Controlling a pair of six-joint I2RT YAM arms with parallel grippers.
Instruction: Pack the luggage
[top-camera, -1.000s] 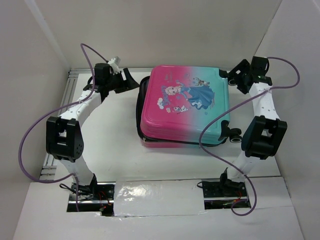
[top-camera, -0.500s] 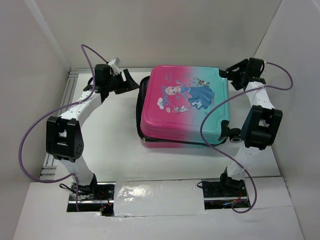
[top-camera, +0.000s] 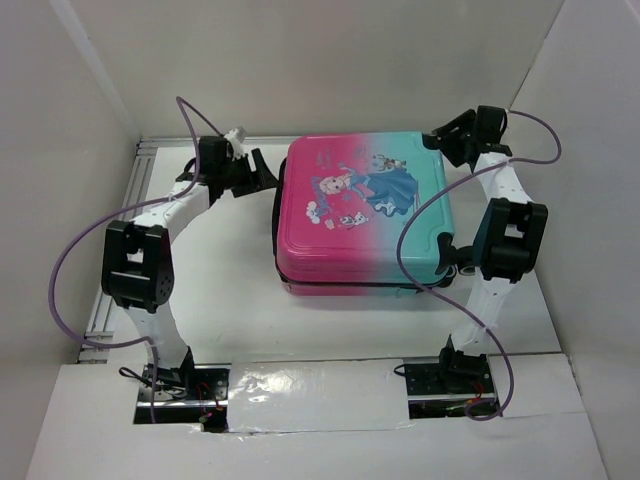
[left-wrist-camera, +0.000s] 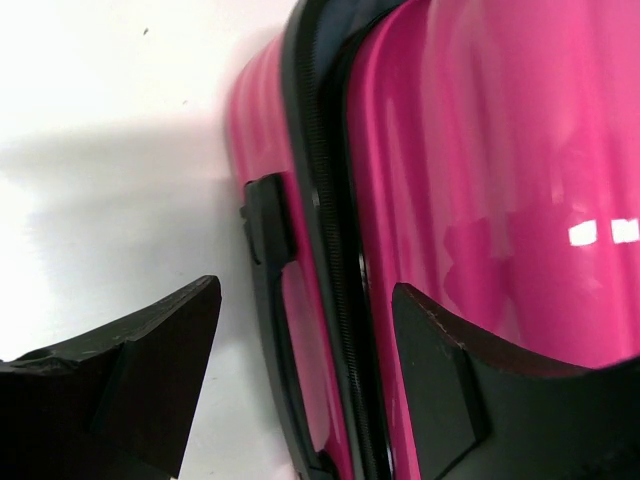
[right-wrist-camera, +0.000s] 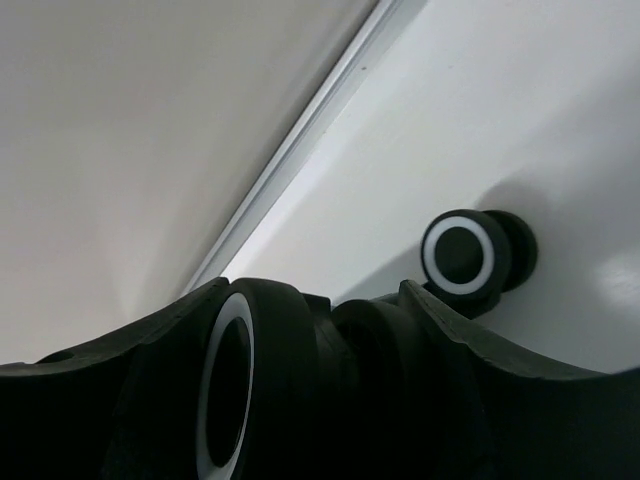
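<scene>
Lying flat on the desk (top-camera: 220, 300) with its print side up, the luggage (top-camera: 360, 215) now sits squarer and slightly further left than a second ago. Its lid lines up better over the lower shell, though the seam beside the side handle (left-wrist-camera: 268, 215) gapes, so zipping likely remains. The right gripper (top-camera: 440, 143) has swung in to the far right corner. Its jaws are narrowing around a wheel (right-wrist-camera: 250, 390), and I cannot tell whether they pinch it yet. The left gripper (top-camera: 268, 175) has edged closer, jaws spread across the left edge, gripping nothing. Both arms appear to be bracing the case for closing. The desk is plain white, with a metal rail (top-camera: 125, 220) along its left side and white walls (top-camera: 330, 60) around it.
</scene>
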